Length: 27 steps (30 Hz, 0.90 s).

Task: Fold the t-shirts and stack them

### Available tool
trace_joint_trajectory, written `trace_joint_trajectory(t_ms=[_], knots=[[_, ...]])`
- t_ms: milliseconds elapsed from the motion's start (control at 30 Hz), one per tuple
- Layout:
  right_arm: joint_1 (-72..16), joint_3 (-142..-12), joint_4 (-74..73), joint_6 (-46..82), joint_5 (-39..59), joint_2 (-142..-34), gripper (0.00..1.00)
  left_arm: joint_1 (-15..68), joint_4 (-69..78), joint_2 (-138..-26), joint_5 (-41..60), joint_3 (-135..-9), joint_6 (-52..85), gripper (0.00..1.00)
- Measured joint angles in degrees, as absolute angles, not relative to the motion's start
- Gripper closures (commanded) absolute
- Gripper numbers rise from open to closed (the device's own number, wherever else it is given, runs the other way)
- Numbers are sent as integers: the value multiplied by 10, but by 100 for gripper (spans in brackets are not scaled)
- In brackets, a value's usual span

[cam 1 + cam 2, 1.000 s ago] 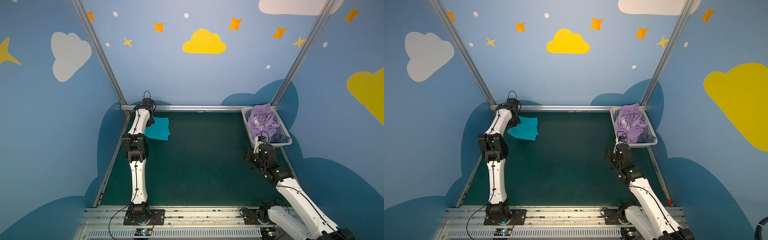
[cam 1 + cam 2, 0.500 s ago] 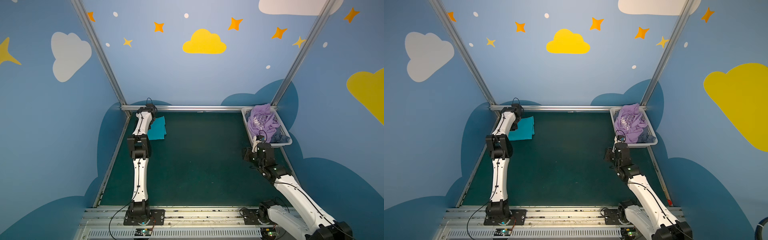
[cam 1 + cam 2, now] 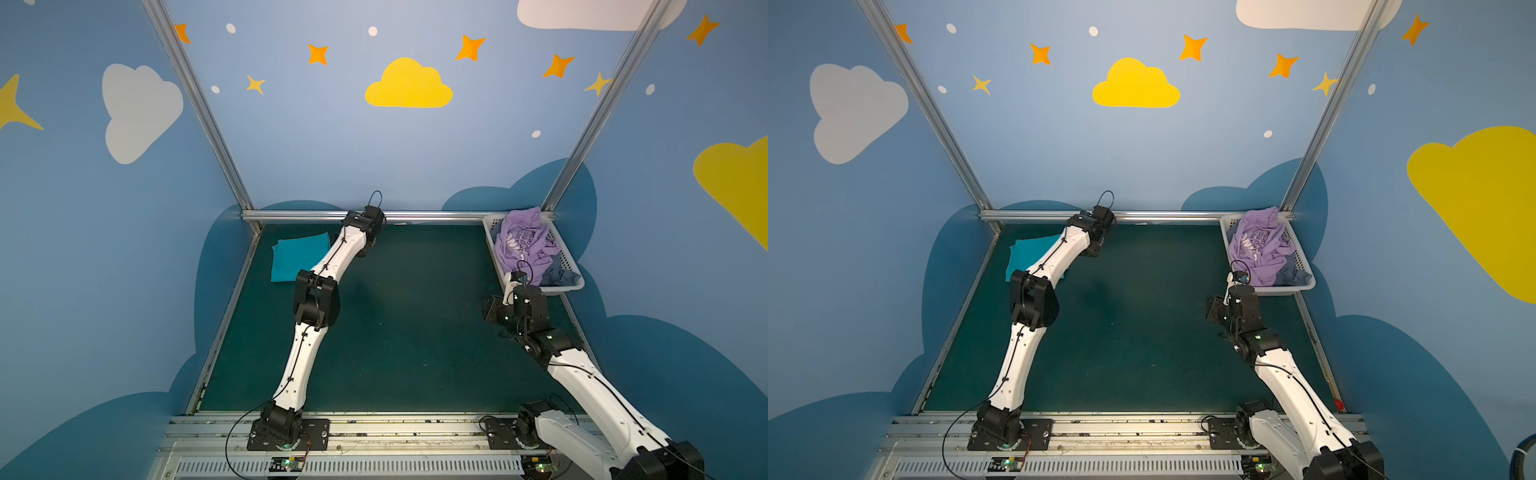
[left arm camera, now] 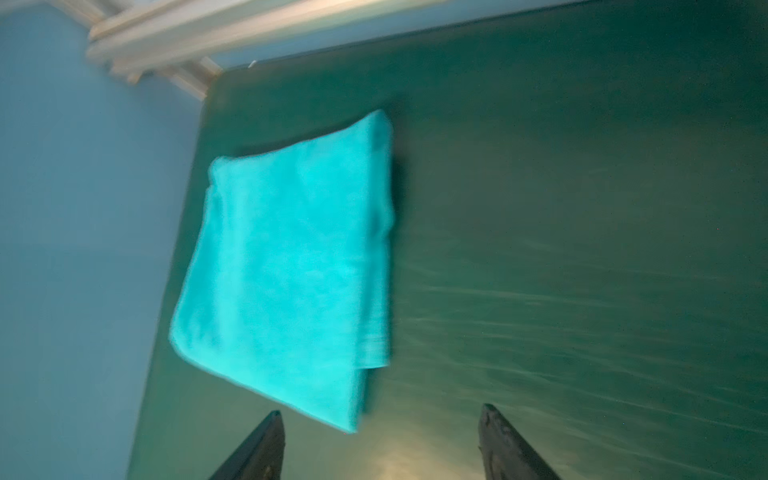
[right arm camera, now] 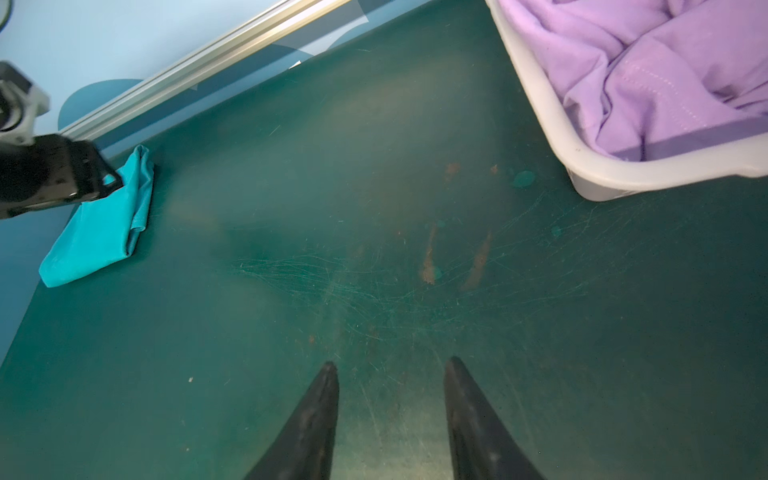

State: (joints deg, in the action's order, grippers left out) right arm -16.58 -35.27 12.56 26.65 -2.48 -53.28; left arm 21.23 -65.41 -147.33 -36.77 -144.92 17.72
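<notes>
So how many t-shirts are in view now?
2. The folded teal t-shirt lies on the mat, far left; the lavender t-shirt is crumpled in the white basket. Grey-blue cloth beneath may be another.

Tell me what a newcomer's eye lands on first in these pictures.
A crumpled lavender shirt heaped in the white basket at the far right corner of the green mat stands out first. A teal shirt lies folded at the far left corner. Above, a yellow cloud is painted on the blue back wall.

A folded teal t-shirt (image 4: 291, 270) lies on the green surface (image 3: 407, 340), just to the left of the left pincer (image 4: 380, 411). A white basket (image 5: 602, 174) stands ahead of the right pincer (image 5: 390, 361).
</notes>
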Motion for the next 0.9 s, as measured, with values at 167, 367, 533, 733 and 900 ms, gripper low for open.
trace_joint_trajectory(t_ms=[167,367,533,733,900], knots=[[-166,-353,129,267,-25,-529,55,193,-671,-1533,-375,-1472,187,21],[-166,-353,129,272,-22,-539,55,140,-677,-1547,-357,-1462,205,32],[-166,-354,129,283,-13,-557,55,96,-677,-1547,-323,-1464,216,48],[-166,-357,130,296,-7,-571,55,65,-681,-1547,-306,-1464,213,82],[-166,-360,130,305,5,-592,55,64,-679,-1547,-307,-1458,209,79]])
